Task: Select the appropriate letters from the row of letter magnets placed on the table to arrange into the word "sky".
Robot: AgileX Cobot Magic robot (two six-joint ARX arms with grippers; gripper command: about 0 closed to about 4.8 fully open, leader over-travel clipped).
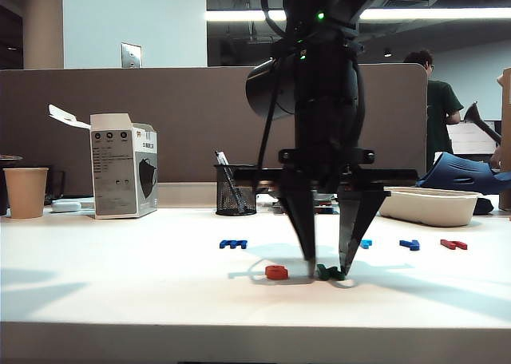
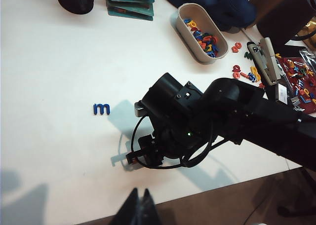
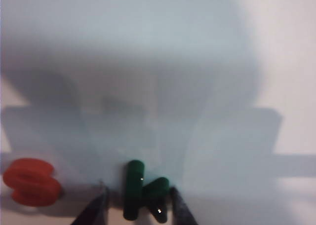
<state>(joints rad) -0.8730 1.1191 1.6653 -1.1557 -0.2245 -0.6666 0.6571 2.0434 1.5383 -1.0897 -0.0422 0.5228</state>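
The dark green letter k (image 1: 329, 273) lies flat on the white table (image 1: 144, 284), between the two fingers of my right gripper (image 1: 327, 270), which points straight down with its tips at the surface. The right wrist view shows the k (image 3: 143, 190) with a gap to one finger (image 3: 96, 207); my right gripper (image 3: 138, 191) is open. The orange-red s (image 1: 276, 272) (image 3: 32, 181) lies just beside it. Farther back, the row holds a wide dark blue m (image 1: 233, 243) (image 2: 101, 108), a light blue letter (image 1: 366, 243), a small dark blue letter (image 1: 410, 243) and a dark red one (image 1: 453, 243). My left gripper (image 2: 139, 193) hangs shut at the table's front edge.
At the back stand a paper cup (image 1: 25, 191), a white carton (image 1: 124, 166), a black mesh pen holder (image 1: 235, 190) and a pale tray (image 1: 431, 206) (image 2: 183, 22) of loose letters. More letters and a stapler (image 2: 266, 62) lie beyond it. A person stands behind the partition.
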